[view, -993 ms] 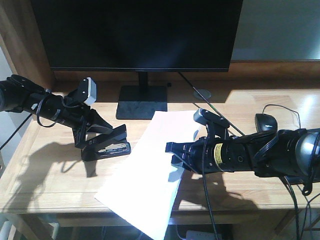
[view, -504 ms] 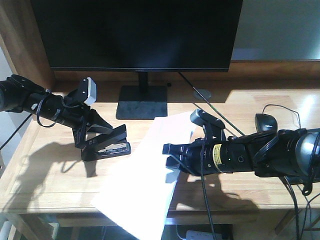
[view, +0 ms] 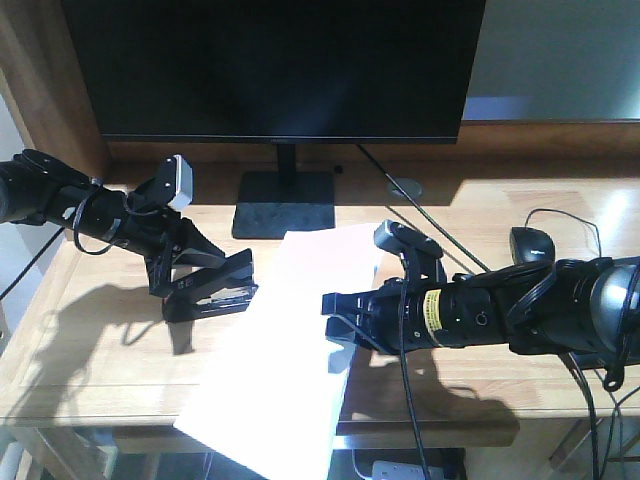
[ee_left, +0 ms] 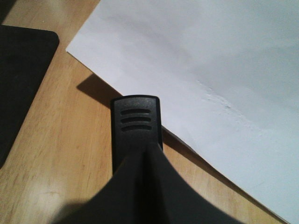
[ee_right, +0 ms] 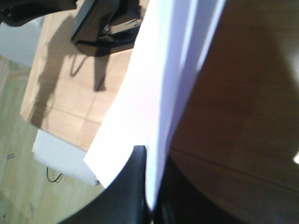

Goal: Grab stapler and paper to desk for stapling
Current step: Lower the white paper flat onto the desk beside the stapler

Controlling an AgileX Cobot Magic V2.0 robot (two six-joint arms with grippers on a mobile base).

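Right gripper [view: 338,315]: paper [view: 290,350] is being pinched | left gripper [view: 186,272]: stapler [view: 222,287] is being clamped on desk [view: 90,350] | corner best fed flat into mouth

Left claw [view: 192,268] grips stapler [view: 222,293] on desk [view: 90,340] — right claw [view: 338,316] pinches paper [view: 285,370], overhanging front edge.

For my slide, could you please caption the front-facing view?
Left gripper grips the stapler; right gripper grips the paper on the desk.

left gripper [view: 205,268] and right gripper [view: 338,315] reach inward, low, jaws clamped.
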